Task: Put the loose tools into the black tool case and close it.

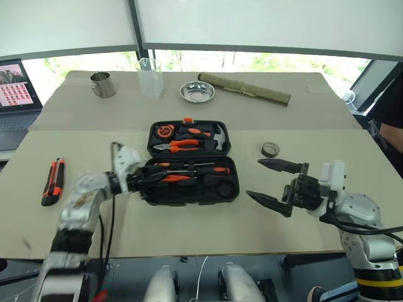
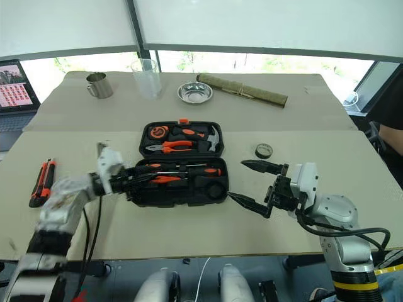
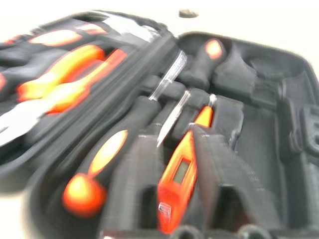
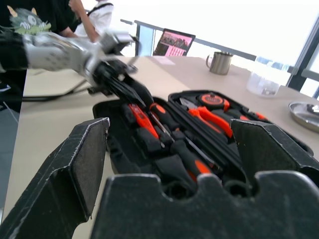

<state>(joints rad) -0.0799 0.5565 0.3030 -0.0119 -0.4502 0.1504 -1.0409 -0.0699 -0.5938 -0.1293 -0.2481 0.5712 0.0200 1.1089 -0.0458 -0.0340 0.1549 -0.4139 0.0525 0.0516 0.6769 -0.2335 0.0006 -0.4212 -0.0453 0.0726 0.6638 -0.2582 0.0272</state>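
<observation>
Nearest the camera, the right gripper [image 1: 271, 182] is held with jaws wide apart and empty, just beside the open tool case [image 1: 192, 162]. At the case's other end the left gripper [image 1: 146, 178] is blurred; whether its jaws grip anything cannot be told. Two screwdrivers [image 1: 189, 167] and the orange tester [image 3: 178, 181] are seated in the slots nearest those jaws. Outstanding: the utility knife [image 1: 53, 181], well beyond the left jaws on the table [image 1: 189, 233], the tape roll [image 1: 270, 150] near the right jaws, and closing.

Head cameras looked down over the beige tabletop [image 1: 302, 226]; both wrist cameras sat close, facing the open black plastic tool case [image 1: 192, 165] from opposite ends.
</observation>
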